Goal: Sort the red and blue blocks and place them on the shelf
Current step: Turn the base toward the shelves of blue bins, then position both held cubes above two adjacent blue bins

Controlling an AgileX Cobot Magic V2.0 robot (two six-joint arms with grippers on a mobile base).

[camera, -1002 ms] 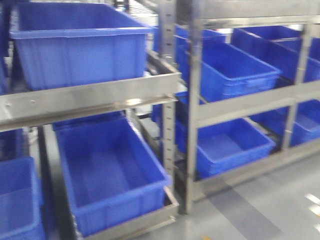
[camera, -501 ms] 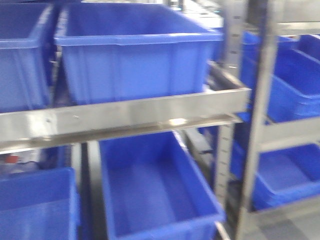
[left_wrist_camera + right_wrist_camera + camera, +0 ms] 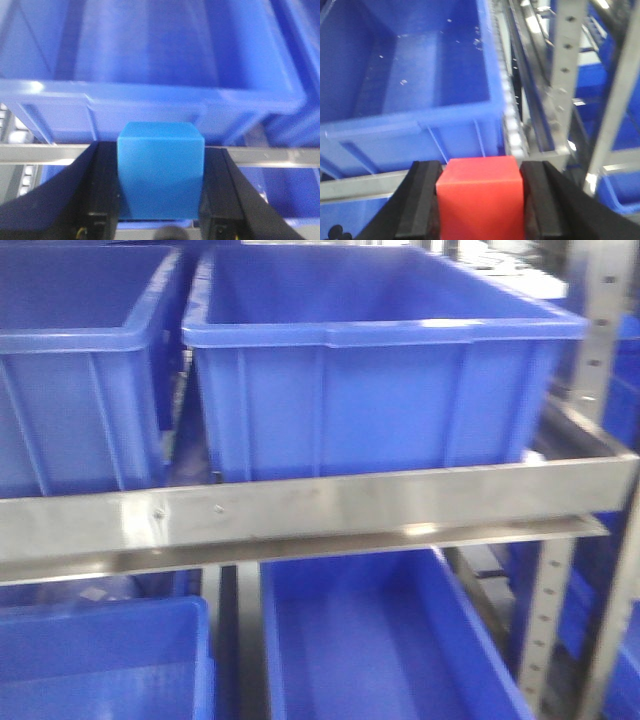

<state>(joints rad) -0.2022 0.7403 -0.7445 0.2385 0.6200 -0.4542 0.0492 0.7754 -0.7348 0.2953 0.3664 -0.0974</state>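
In the left wrist view my left gripper (image 3: 161,180) is shut on the blue block (image 3: 161,167), held just in front of a steel rail (image 3: 45,154) of the shelf and below a large blue bin (image 3: 165,60). In the right wrist view my right gripper (image 3: 481,197) is shut on the red block (image 3: 481,195), in front of another rail (image 3: 360,189) and a blue bin (image 3: 410,75). The front view shows the shelf (image 3: 320,510) close up; neither gripper nor block appears there.
Two large blue bins (image 3: 380,360) (image 3: 80,370) stand side by side on the upper tier. Two more bins (image 3: 390,640) (image 3: 100,660) sit on the tier below. Perforated steel uprights (image 3: 545,630) (image 3: 565,65) rise at the right, with further blue bins (image 3: 625,110) behind.
The front view has swung so the shelf and bins slid rightward in the picture and grew larger; the neighbouring rack at the right has mostly left the frame.
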